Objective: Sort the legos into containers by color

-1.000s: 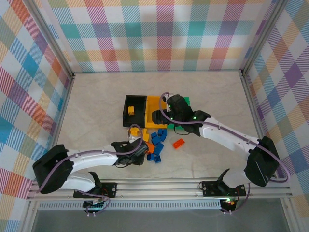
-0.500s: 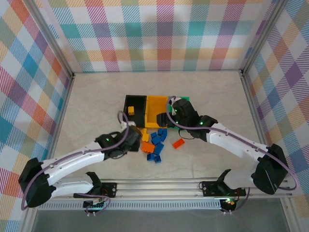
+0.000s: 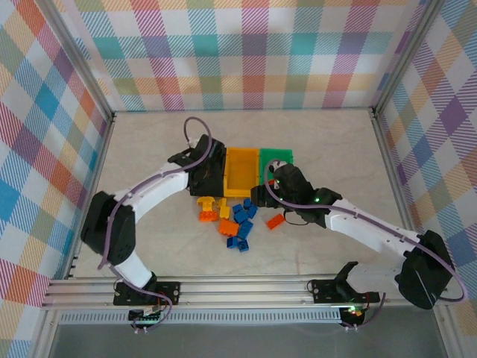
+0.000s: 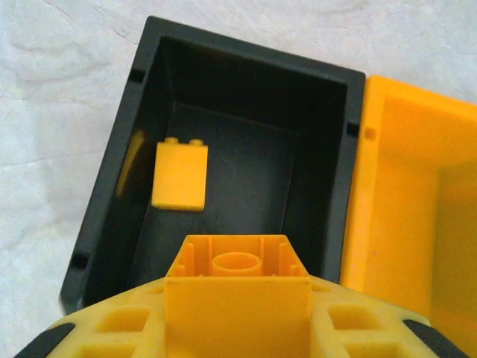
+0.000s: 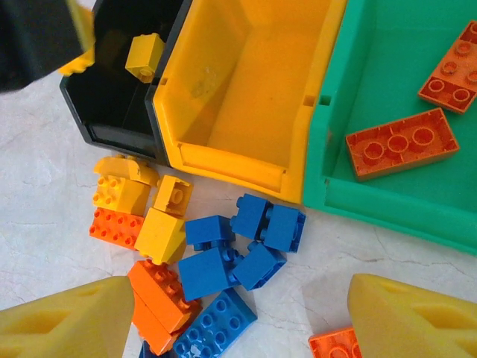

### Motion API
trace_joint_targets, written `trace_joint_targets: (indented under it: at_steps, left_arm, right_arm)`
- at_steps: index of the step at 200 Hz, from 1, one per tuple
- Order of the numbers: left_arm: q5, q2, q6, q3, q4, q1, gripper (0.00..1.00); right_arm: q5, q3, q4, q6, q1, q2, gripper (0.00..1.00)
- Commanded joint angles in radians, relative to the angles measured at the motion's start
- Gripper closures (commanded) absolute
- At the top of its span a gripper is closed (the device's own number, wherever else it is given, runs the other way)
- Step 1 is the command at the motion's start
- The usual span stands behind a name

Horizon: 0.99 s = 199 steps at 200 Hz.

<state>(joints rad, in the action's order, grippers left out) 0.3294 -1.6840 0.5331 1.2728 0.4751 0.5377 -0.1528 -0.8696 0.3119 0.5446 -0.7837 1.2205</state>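
My left gripper (image 4: 237, 322) is shut on a yellow lego (image 4: 237, 287) and hangs over the black container (image 4: 246, 63), where another yellow lego (image 4: 179, 175) lies. In the top view the left gripper (image 3: 203, 168) covers most of that bin. Beside it stand the yellow-orange container (image 5: 246, 82) and the green container (image 5: 373, 67), which holds two orange-red plates (image 5: 401, 142). My right gripper (image 5: 240, 289) is open above the loose pile of blue legos (image 5: 223, 268), yellow legos (image 5: 141, 201) and orange legos (image 5: 156, 298); nothing is between its fingers.
One orange-red brick (image 3: 275, 221) lies apart, to the right of the pile. The bins sit mid-table, with bare marble (image 3: 149, 149) behind and to the sides. Metal posts and checkered walls (image 3: 238, 60) close in the workspace.
The left gripper closed on a yellow lego at the pile, then swung up and back to hover over the black bin. The right gripper drew back from the bins towards the pile, still open.
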Motion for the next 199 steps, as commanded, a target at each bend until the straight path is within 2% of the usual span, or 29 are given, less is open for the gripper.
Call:
trace_joint_targets:
  at_steps: [1, 26, 64, 93, 122, 127, 167, 199]
  left_arm:
    - [-0.006, -0.071, -0.021, 0.087, 0.014, -0.033, 0.66]
    - [-0.026, -0.132, -0.018, 0.151, 0.040, -0.035, 0.57]
    - [-0.070, -0.106, -0.003, 0.177, 0.041, -0.030, 0.34]
    - [-0.100, 0.007, 0.003, 0.150, 0.027, 0.005, 0.19]
    - [-0.155, 0.182, 0.033, 0.024, -0.026, 0.066, 0.07]
    - [-0.160, 0.213, 0.038, 0.002, -0.033, 0.079, 0.00]
    - [-0.116, 0.472, 0.073, -0.234, -0.009, 0.164, 0.00]
    - [-0.083, 0.675, 0.106, -0.385, 0.060, 0.176, 0.00]
  right_arm:
    - [0.029, 0.028, 0.011, 0.025, 0.008, -0.024, 0.24]
    - [0.061, 0.044, 0.010, 0.030, 0.008, -0.027, 0.24]
    - [0.068, 0.050, 0.027, 0.044, 0.008, -0.020, 0.23]
    - [0.082, 0.060, 0.032, 0.048, 0.008, -0.011, 0.22]
    - [0.160, 0.065, 0.015, 0.033, -0.021, 0.043, 0.22]
    - [0.165, 0.065, 0.014, 0.030, -0.037, 0.056, 0.22]
    - [0.153, 0.038, -0.003, 0.020, -0.196, 0.188, 0.22]
    - [0.103, 0.015, 0.013, 0.017, -0.292, 0.269, 0.22]
